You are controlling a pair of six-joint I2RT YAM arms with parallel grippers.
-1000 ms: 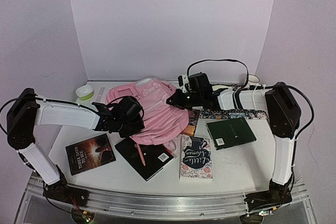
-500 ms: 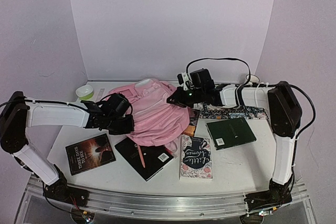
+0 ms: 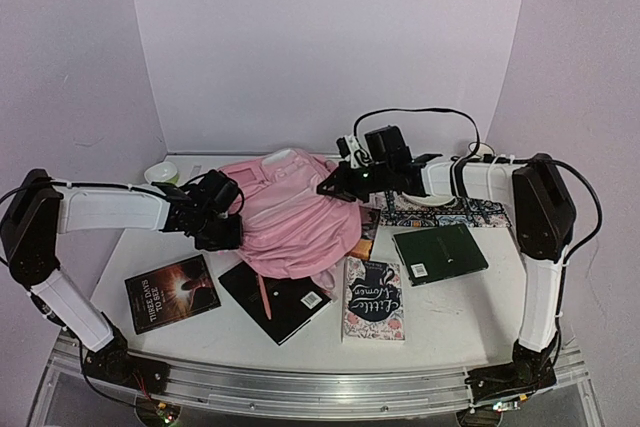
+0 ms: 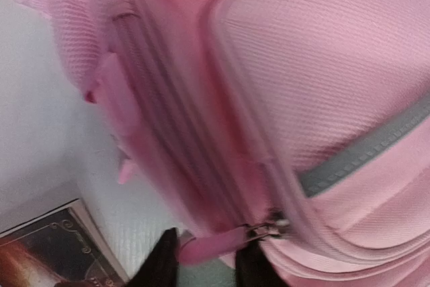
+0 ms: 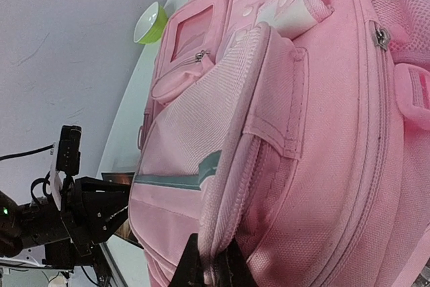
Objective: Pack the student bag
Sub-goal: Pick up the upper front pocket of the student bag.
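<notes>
1. Looking down from the top camera, we see the student bag [image 3: 295, 222] lying on the table [image 3: 450, 322] between the two arms, near the back. The left gripper [image 3: 228, 234] is at its left edge and the right gripper [image 3: 330, 190] at its right upper edge. Four books lie in front of and beside the bag: a dark one [image 3: 172, 292], a black one [image 3: 275, 299] partly under the bag, a floral one [image 3: 374, 297] and a green one [image 3: 440, 253].
2. From the left wrist, we see the left gripper's fingers [image 4: 161, 263] standing a little apart, with the bag's pink zipper pull [image 4: 208, 248] lying across the gap.
3. From the right wrist, we see the right gripper [image 5: 208, 267] pinched together on a fabric seam at the edge of the bag's front pocket. A green bowl [image 5: 149, 23] sits beyond the bag.
</notes>
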